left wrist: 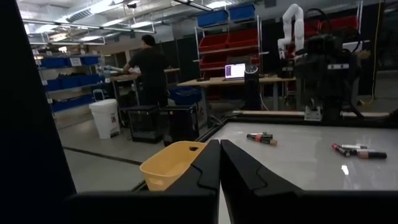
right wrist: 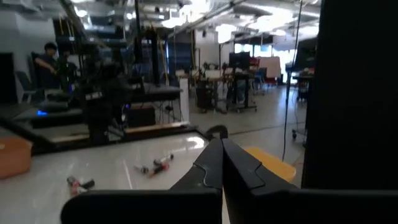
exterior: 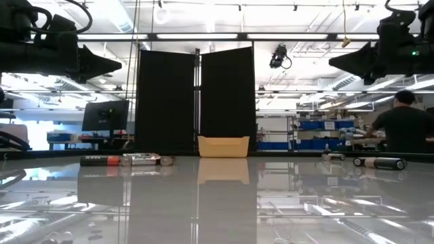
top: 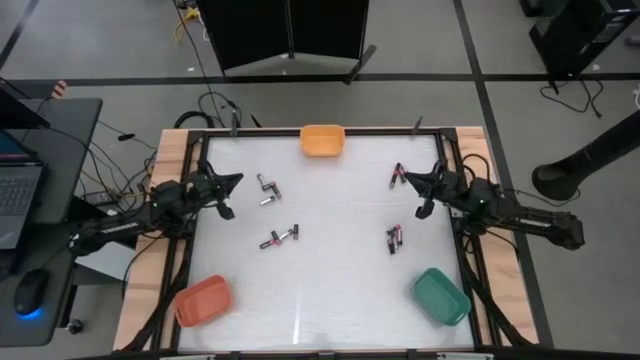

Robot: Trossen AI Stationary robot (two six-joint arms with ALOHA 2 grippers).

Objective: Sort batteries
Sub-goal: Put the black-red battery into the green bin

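Small batteries lie flat on the white table in several loose groups: one near my left gripper (top: 267, 190), one toward the middle (top: 280, 238), one right of the middle (top: 394, 239), and one by my right gripper (top: 397, 176). In the low view they show at the left (exterior: 122, 160) and right (exterior: 380, 163). My left gripper (top: 238, 180) (left wrist: 219, 144) hovers shut, high over the table's left side, and touches nothing. My right gripper (top: 412, 178) (right wrist: 222, 143) hovers shut over the right side, also touching nothing. Both grippers point toward the table's middle.
A yellow-orange bin (top: 322, 140) (exterior: 222, 146) stands at the middle of the far edge. A red-orange bin (top: 203, 301) sits at the near left corner and a green bin (top: 441, 296) at the near right. Wooden rails frame the table. A person (exterior: 400, 122) stands in the room behind.
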